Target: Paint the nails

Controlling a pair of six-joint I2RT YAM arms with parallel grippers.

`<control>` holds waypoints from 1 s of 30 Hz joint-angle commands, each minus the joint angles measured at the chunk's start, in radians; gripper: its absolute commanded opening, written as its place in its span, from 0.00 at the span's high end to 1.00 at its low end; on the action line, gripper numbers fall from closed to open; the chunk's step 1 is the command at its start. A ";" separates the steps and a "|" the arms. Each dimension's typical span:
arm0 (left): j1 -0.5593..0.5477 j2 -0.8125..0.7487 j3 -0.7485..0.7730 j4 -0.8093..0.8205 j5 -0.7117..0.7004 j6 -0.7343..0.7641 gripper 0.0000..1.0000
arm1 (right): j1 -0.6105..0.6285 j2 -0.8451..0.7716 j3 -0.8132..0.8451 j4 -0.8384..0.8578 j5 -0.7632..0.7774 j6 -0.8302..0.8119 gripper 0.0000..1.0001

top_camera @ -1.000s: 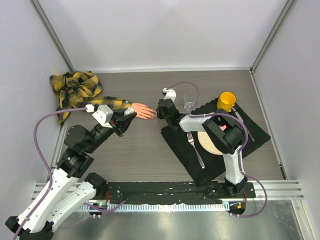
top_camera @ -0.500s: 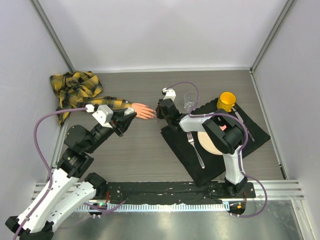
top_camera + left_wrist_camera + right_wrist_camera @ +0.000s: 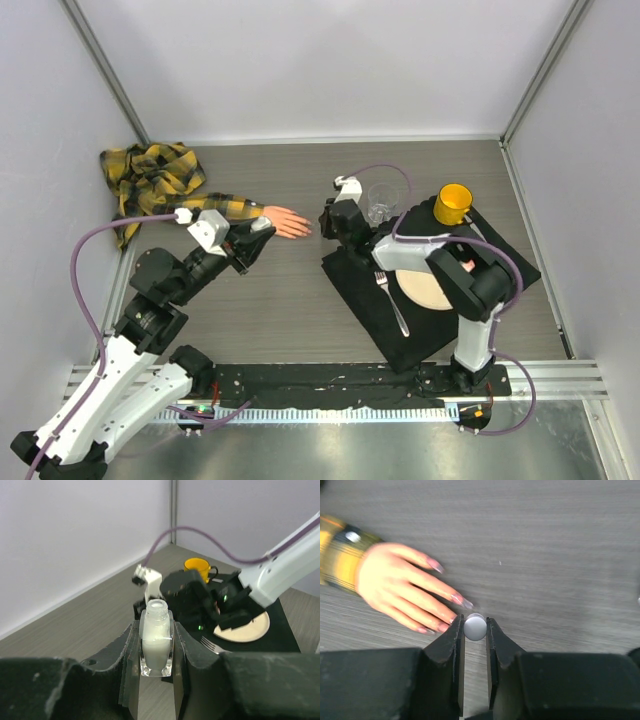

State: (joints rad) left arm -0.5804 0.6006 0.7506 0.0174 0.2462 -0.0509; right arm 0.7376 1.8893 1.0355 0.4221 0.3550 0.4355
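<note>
The peach-pink fake hand [image 3: 290, 222] lies flat on the table, sticking out of a yellow-black plaid sleeve [image 3: 230, 208]. Its long nails [image 3: 462, 601] point to the right. My right gripper [image 3: 474, 620] is shut on a small white cap [image 3: 475, 628], seen end-on, just right of the lowest fingertips. In the top view this gripper [image 3: 328, 222] hovers just off the fingertips. My left gripper [image 3: 156, 630] is shut on an uncapped clear bottle [image 3: 156, 650] of whitish polish, held upright. It sits beside the wrist [image 3: 262, 232].
The plaid shirt bunches into a heap [image 3: 150, 175] at the back left. A black mat [image 3: 500, 262] at the right carries a plate [image 3: 425, 290], a fork [image 3: 392, 300] and a yellow mug [image 3: 453, 203]. A clear glass [image 3: 380, 200] stands just to the right of my right gripper.
My right arm has shifted a little to the right, drawing the cap slightly away from the fingertips. The left arm and bottle have barely moved.
</note>
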 commanded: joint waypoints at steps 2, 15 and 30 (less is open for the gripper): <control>0.002 0.067 0.076 -0.053 0.099 0.019 1.00 | 0.003 -0.260 -0.023 -0.104 0.032 -0.014 1.00; 0.001 -0.016 0.147 -0.319 0.344 -0.003 1.00 | 0.022 -0.699 0.046 -0.741 -0.329 -0.104 1.00; 0.001 -0.285 -0.128 -0.175 0.490 -0.070 1.00 | 0.431 -0.722 0.426 -0.974 -0.389 -0.107 1.00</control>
State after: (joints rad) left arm -0.5804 0.3286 0.6170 -0.2443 0.7040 -0.0963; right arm 1.1145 1.1545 1.3708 -0.5209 -0.0174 0.3340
